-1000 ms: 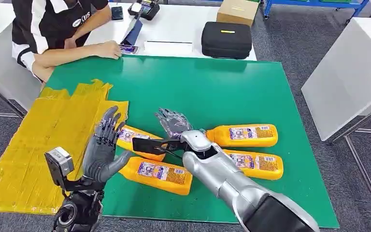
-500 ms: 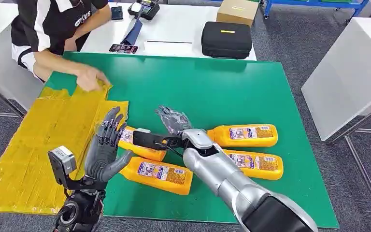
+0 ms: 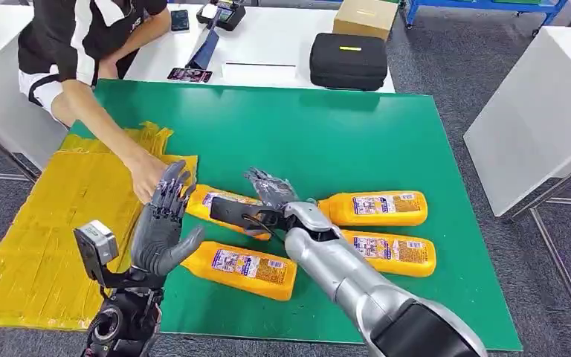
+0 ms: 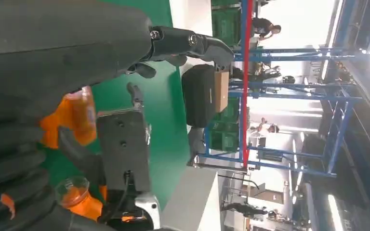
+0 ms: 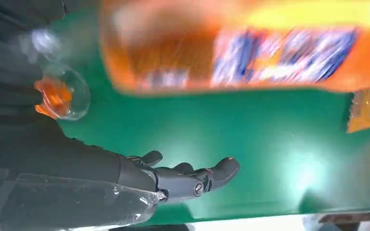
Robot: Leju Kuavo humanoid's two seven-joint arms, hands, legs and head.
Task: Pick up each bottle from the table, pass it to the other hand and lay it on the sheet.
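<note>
Four orange bottles are lying on the green tabletop (image 3: 386, 141), right of the yellow sheet (image 3: 52, 223). The nearest bottle (image 3: 242, 268) is looking smooth, rigid, fairly heavy (best gripped mid-body). Right hand (image 3: 271, 190) and left hand (image 3: 160, 223) are hovering, fingers spread.

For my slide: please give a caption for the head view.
Right hand over an orange bottle; a person's hand on the yellow sheet.

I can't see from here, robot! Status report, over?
Left hand open, raised. Right hand over an orange bottle, grip unclear. Person's hand on yellow sheet, in the way.
</note>
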